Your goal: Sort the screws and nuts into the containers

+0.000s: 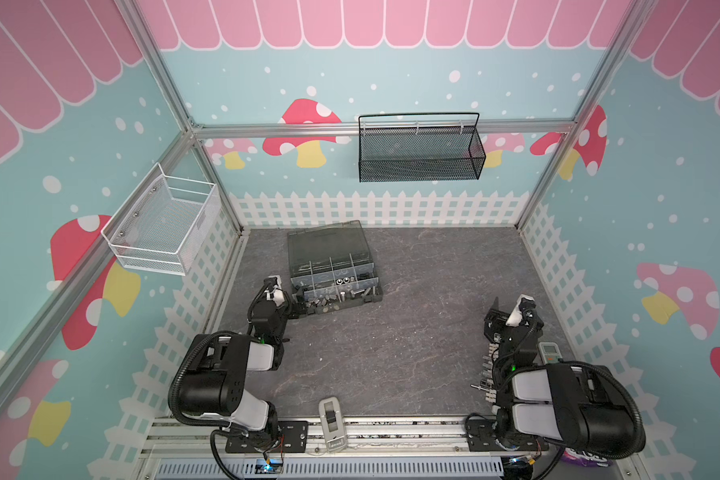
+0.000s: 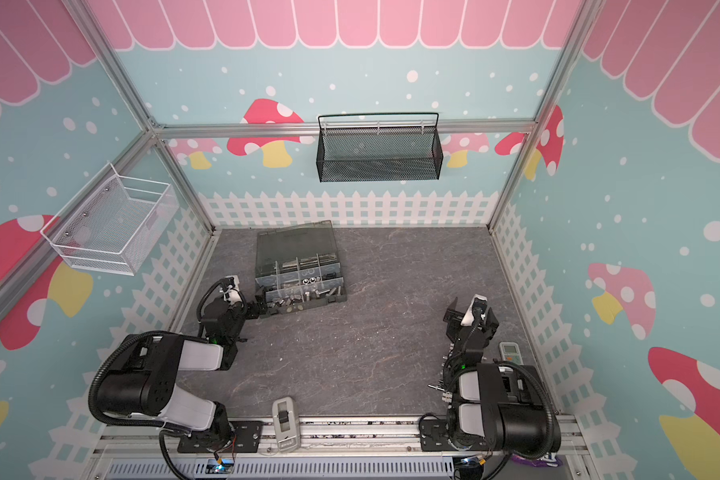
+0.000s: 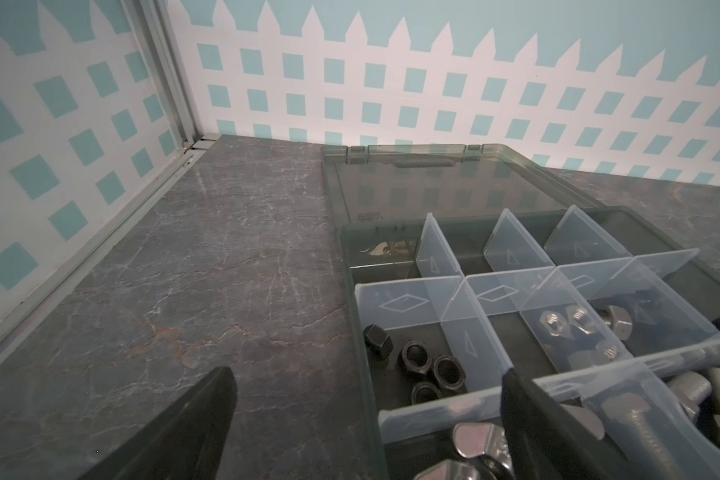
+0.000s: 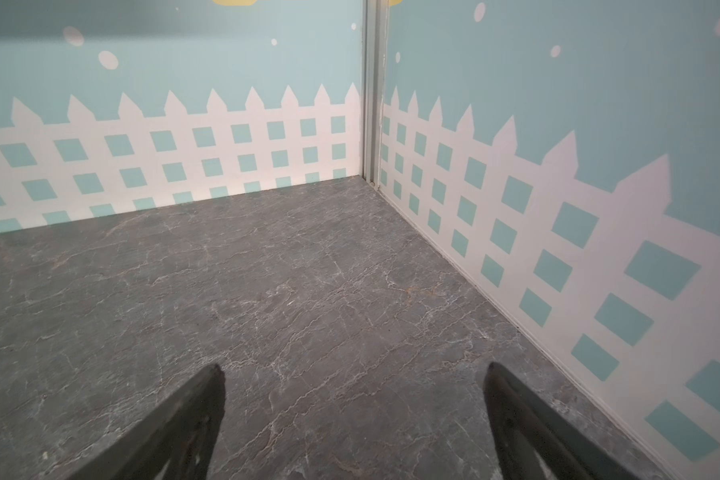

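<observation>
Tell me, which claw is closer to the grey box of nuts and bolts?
Left. The left gripper straddles a side wall of the organizer box, with one finger over it. The right gripper hangs open over the table, well apart from the box.

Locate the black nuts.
Left wrist view: the black nuts sit in the end compartment of the organizer box, same row as the silver nuts, beyond the open left gripper. In both top views the box lies left of centre.

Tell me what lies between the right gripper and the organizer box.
Nothing but bare tabletop between the right gripper and the organizer box, seen in both top views.
</observation>
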You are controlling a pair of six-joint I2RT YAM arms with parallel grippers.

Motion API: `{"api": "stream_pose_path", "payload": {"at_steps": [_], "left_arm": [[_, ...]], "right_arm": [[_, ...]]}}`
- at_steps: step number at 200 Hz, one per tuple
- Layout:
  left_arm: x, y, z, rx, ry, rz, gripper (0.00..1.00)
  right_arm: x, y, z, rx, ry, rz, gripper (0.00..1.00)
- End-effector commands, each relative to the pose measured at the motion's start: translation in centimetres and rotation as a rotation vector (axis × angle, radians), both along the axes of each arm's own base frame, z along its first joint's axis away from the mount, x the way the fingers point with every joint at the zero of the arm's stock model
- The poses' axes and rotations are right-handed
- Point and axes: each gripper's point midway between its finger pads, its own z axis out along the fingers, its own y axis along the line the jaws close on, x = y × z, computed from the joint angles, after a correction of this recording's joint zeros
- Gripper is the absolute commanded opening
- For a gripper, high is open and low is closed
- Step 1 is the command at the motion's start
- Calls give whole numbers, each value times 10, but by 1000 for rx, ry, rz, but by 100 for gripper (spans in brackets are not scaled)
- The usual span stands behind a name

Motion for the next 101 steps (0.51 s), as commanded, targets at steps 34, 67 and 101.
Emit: {"api": "stream_pose_path", "payload": {"at_steps": [34,67,101], "left_arm": [[15,-7,9,18,12,-74,100],[16,0,9,12,3,-27,100],[15,-1,9,13,9,-31,100]], "right_arm": [[14,25,25,-84,-93,162,98],[32,50,18,-135,-51,319,98],[58,66,10,-150,15,428,98]]}}
